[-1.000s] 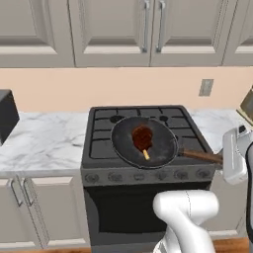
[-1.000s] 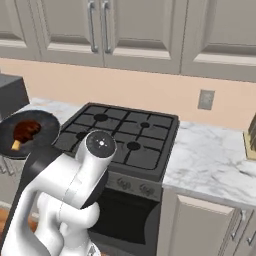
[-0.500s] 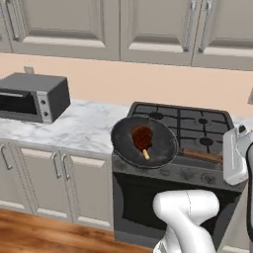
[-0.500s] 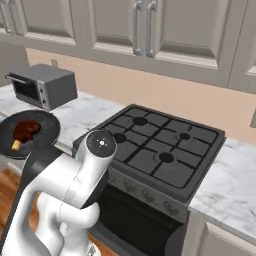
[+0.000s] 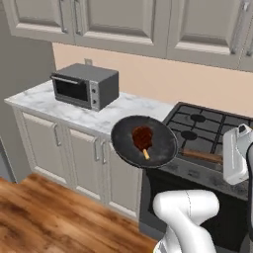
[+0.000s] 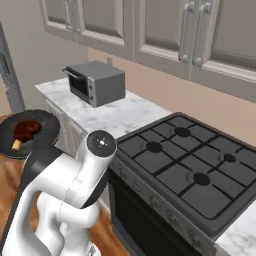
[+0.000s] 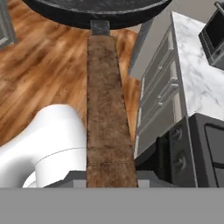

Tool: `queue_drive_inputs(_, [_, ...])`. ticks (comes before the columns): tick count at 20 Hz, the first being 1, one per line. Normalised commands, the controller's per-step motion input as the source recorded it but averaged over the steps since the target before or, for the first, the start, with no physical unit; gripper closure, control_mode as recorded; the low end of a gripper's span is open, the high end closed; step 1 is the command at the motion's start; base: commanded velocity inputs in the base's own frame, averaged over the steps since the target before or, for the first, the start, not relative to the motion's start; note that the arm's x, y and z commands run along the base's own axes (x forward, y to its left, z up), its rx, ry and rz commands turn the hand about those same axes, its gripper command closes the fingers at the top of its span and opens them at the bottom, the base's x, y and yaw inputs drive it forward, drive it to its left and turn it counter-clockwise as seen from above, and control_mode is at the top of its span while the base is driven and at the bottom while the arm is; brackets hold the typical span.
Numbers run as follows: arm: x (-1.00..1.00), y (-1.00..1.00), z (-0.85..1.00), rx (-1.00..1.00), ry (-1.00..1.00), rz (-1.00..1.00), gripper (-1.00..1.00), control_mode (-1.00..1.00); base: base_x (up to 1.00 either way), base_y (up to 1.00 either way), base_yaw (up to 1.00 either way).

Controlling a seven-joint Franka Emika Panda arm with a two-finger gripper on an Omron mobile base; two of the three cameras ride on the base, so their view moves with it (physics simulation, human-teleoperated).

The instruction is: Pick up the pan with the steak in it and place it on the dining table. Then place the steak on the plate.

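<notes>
Your base has turned left: the whole view has swung round, so the stove (image 5: 212,136) now sits further right than half a second ago and the microwave (image 5: 85,85) has moved right too. The pan (image 5: 144,142) keeps its place in the left base view, held in the air off the stove's front corner, with the steak (image 5: 143,136) lying inside. The hand view adds the wooden handle (image 7: 107,113) running straight out from the camera over the floor (image 7: 48,70). The gripper's fingers are closed on the handle.

The pan (image 7: 96,11) is cut off by the hand view's top edge.
</notes>
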Motion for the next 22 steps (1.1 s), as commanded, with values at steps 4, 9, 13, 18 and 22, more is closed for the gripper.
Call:
queue_drive_inputs(4, [0.00,0.00,0.00,0.00,0.00,0.00,1.00,1.00,0.00,0.00,0.50])
queue_drive_inputs(9, [0.00,0.00,0.00,0.00,0.00,0.00,1.00,1.00,0.00,0.00,0.50])
queue_drive_inputs(13, [0.00,0.00,0.00,0.00,0.00,0.00,1.00,1.00,0.00,0.00,0.50])
queue_drive_inputs(18, [0.00,0.00,0.00,0.00,0.00,0.00,1.00,1.00,0.00,0.00,0.50])
queue_drive_inputs(22, [0.00,0.00,0.00,0.00,0.00,0.00,1.00,1.00,0.00,0.00,0.50])
